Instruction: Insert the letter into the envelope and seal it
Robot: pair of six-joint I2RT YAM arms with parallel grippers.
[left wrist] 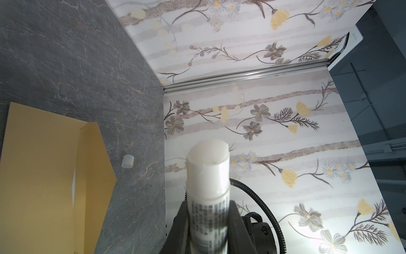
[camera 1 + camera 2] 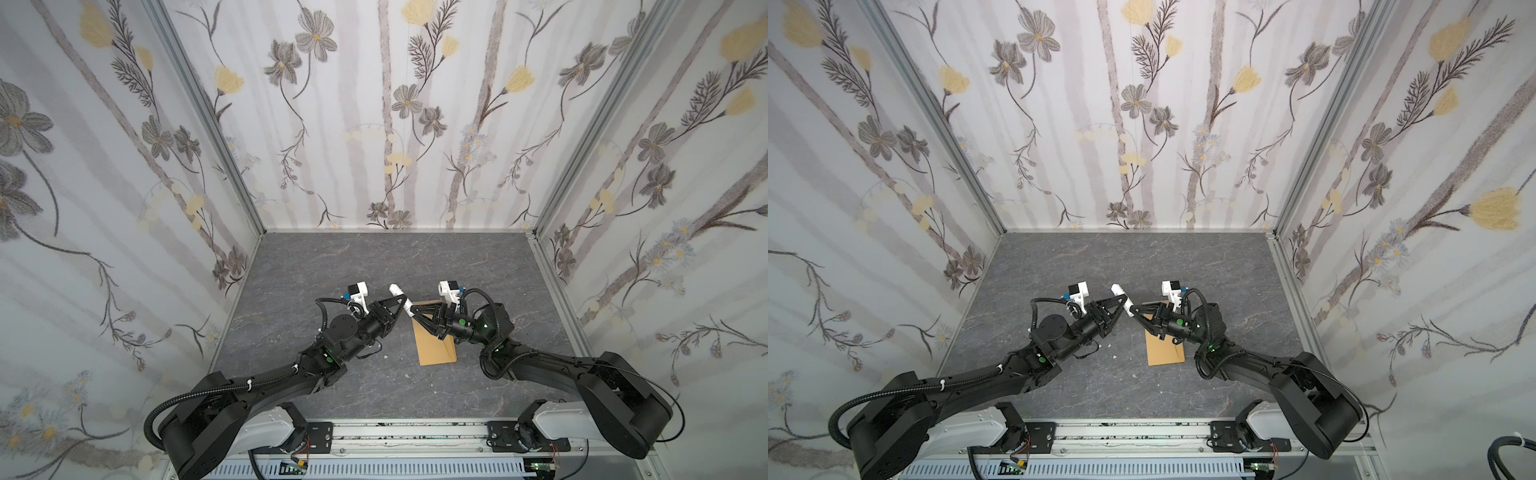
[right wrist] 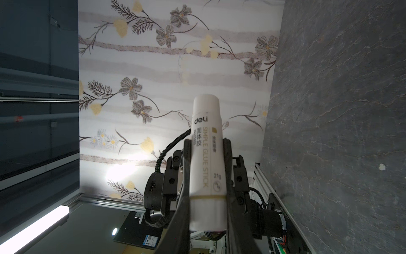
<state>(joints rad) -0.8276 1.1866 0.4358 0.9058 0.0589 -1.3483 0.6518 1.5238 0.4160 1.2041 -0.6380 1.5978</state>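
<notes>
The kraft-brown envelope [image 2: 436,345] [image 2: 1165,349] lies flat on the grey table, its far end under my right arm. In the left wrist view the envelope [image 1: 44,176] has its pointed flap folded open, and a thin white sliver shows at its mouth; the letter is otherwise hidden. A white glue stick [image 2: 395,289] [image 2: 1116,289] hangs in the air above the table's middle. My left gripper [image 2: 400,305] [image 1: 207,211] and right gripper [image 2: 410,311] [image 3: 207,143] are both shut on it, tips almost touching. The glue stick's [image 1: 208,171] far end is uncapped.
A small white cap [image 1: 127,161] lies on the table just past the envelope's flap. Small white scraps [image 2: 386,356] [image 2: 407,375] lie to the left of the envelope. Floral walls close the back and both sides, and a metal rail [image 2: 415,432] runs along the front.
</notes>
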